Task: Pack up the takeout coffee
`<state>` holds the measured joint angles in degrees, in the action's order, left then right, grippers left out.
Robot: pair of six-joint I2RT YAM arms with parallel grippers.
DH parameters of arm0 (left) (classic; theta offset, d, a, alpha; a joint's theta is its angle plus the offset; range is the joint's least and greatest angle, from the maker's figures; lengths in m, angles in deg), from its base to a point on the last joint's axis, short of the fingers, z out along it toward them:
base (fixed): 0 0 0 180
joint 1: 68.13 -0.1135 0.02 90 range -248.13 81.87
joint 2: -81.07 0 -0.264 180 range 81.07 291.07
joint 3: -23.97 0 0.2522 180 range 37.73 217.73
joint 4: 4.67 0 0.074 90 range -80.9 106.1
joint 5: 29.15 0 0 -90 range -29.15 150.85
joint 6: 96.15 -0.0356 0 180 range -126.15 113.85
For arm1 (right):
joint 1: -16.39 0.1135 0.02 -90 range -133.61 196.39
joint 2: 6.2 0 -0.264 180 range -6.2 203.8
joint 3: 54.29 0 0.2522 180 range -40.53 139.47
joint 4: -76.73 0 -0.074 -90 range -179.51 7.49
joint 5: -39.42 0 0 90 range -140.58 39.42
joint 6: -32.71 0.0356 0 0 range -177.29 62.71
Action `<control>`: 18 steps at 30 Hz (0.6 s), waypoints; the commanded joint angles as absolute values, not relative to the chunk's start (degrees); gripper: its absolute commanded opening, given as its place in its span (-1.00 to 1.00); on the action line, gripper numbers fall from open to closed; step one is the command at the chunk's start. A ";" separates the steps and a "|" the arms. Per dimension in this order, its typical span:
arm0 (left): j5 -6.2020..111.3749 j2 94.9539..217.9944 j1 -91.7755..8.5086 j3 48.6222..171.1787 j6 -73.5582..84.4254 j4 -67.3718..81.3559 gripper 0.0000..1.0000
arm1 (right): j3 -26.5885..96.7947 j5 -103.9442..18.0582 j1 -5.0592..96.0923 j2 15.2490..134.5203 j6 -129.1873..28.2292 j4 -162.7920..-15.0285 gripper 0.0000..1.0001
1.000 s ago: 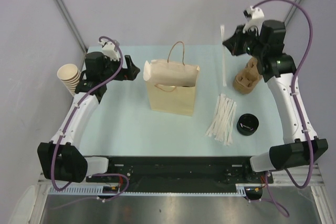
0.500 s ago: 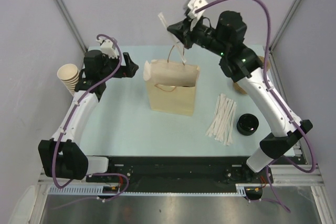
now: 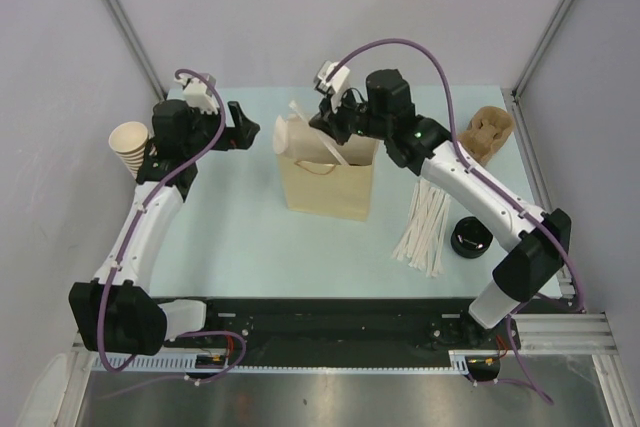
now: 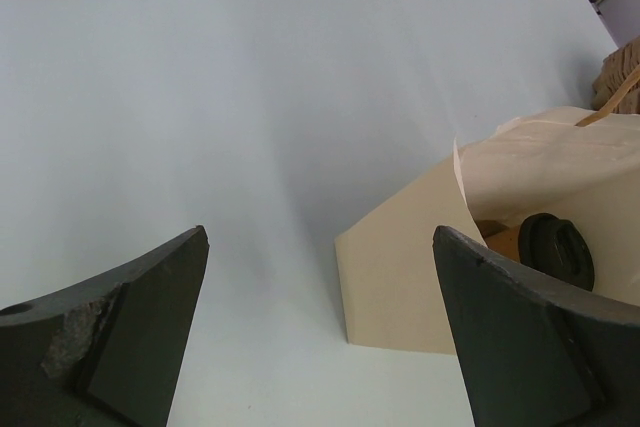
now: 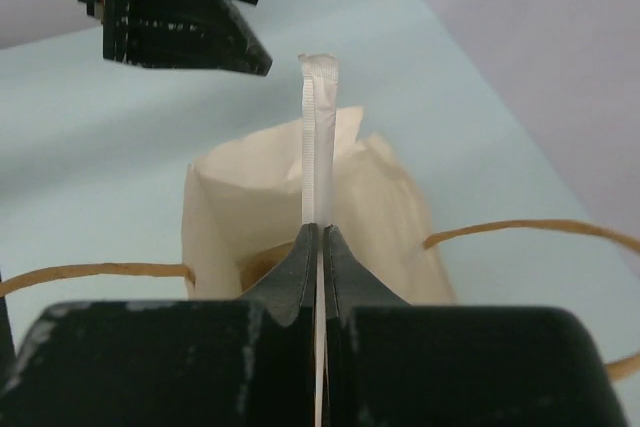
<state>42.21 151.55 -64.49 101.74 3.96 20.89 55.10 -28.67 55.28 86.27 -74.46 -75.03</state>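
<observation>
My right gripper (image 5: 320,239) was pressed together on a paper-wrapped straw (image 5: 319,137), with the straw tilted over the open mouth of the paper bag (image 3: 325,187). My left gripper (image 3: 247,129) hung spread wide just beside the bag's left edge, holding nothing. Through the left wrist camera I could make out a brown shape under a black round lid (image 4: 556,250) inside the bag, which I took to be the cup. The carrier (image 3: 490,130) sat well apart at the far right of the surface (image 3: 230,237).

My worry was the bag: it stood unheld, its rim soft and crumpled. If the straw's lower end snagged that rim or a handle (image 5: 530,228), it could fold the mouth shut or tip the bag. Let go too high, the light straw might glance off and land outside.
</observation>
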 commanded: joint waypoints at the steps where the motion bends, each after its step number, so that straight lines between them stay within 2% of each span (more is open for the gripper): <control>1: 41.86 149.71 -65.23 101.01 4.93 19.64 0.98 | 52.29 -27.82 56.20 82.40 -71.89 -76.24 -1.00; 8: 41.42 150.24 -65.23 101.28 4.58 19.99 0.99 | 48.59 -26.95 55.06 81.43 -72.67 -70.97 -0.98; 12: 41.34 150.33 -65.23 101.63 4.40 20.61 0.99 | 48.59 -26.77 54.36 80.82 -72.50 -68.68 -0.58; 13: 41.34 150.41 -65.23 101.71 4.23 20.78 0.99 | 48.59 -26.85 54.18 80.29 -72.24 -68.59 -0.40; 18: 41.34 150.76 -65.23 103.12 3.17 23.07 0.99 | 49.47 -28.17 53.83 78.53 -71.97 -69.46 -0.09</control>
<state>42.17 151.46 -64.69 101.19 3.90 21.81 48.39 -27.65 54.15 82.31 -72.23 -68.49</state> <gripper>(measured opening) 0.994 0.413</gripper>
